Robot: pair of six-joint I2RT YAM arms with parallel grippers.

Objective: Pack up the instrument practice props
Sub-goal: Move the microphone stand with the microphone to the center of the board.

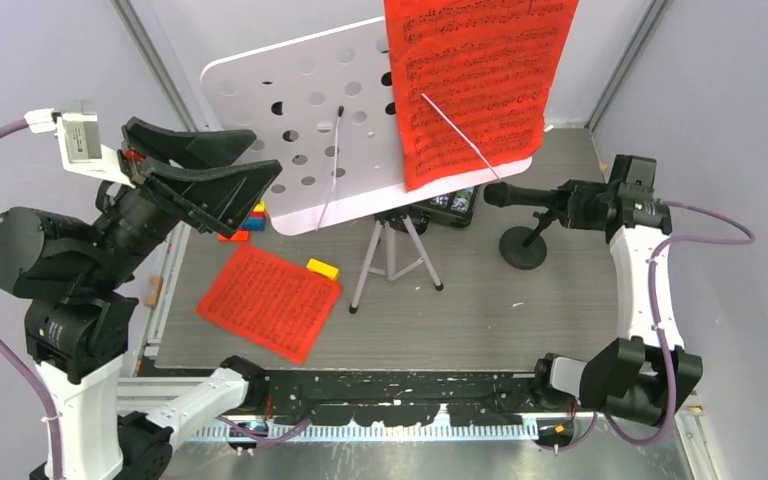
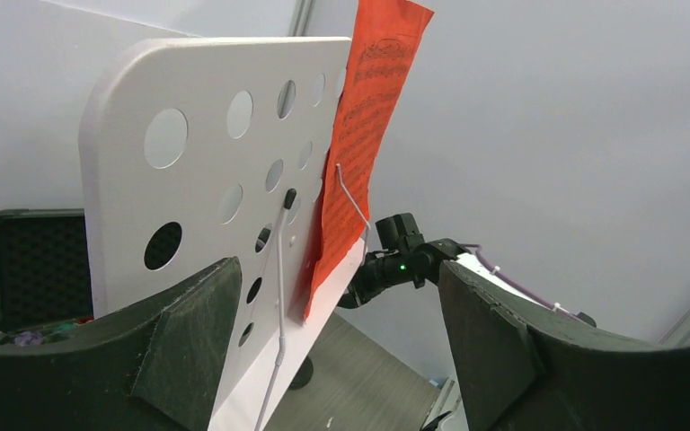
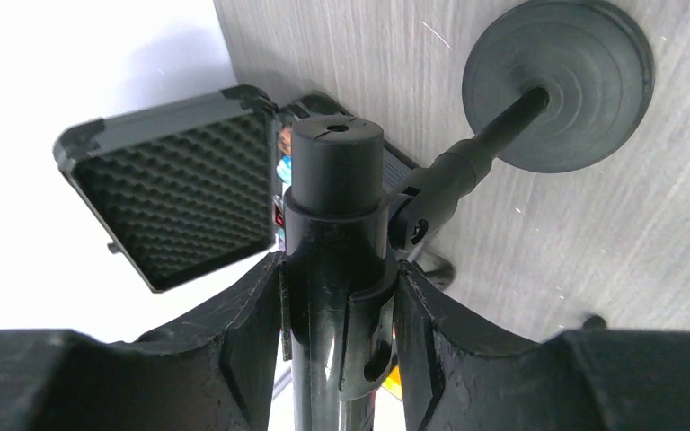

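The mic (image 1: 520,194) sits just right of the rack (image 1: 290,120), its long axis pointing at the rack's lower right corner and its base (image 1: 523,247) on the table (image 1: 520,310) below. The right gripper (image 3: 337,287) is clamped on its barrel. The left gripper (image 2: 337,269), jaws wide apart and empty, faces the rack's left edge.

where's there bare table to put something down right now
Barest is the near right stretch of the table, bordered by the tripod legs, the round microphone base and the front edge. Crowded: under the white rack, with the toy blocks and black case, and near left, with the red page and yellow block.
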